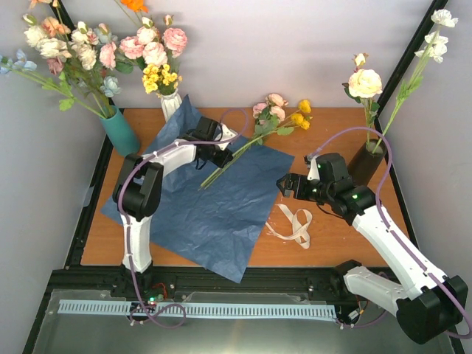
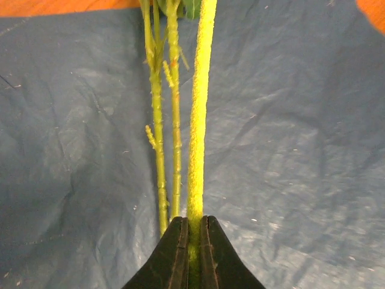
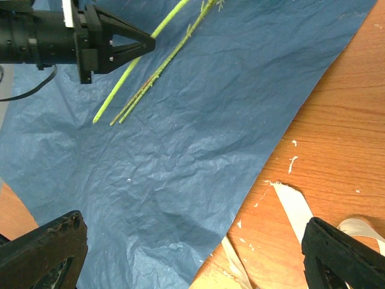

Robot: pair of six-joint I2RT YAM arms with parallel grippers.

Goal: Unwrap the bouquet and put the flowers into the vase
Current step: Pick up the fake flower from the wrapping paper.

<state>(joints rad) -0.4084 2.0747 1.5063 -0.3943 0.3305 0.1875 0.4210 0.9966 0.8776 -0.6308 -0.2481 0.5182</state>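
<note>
The flowers (image 1: 284,112) lie unwrapped across the dark-blue paper (image 1: 214,214), with pink and yellow blooms at the far end and stems running down-left. My left gripper (image 1: 223,153) is shut on the thickest, fuzzy yellow-green stem (image 2: 198,120), which runs straight up from the pinching jaws of the left gripper (image 2: 194,226). Two thinner stems (image 2: 159,120) lie beside it on the paper (image 2: 301,150). My right gripper (image 1: 285,184) hovers open over the paper's right edge (image 3: 180,150) with nothing between its fingers. The beige ribbon (image 1: 295,225) lies loose on the table. The dark vase (image 1: 365,164) stands at the far right.
A teal vase (image 1: 119,131) and a white ribbed vase (image 1: 171,103), both full of flowers, stand at the back left. The dark vase holds a cream rose (image 1: 364,82) and white blooms. Black frame rails (image 1: 402,59) border the wooden table (image 1: 346,243).
</note>
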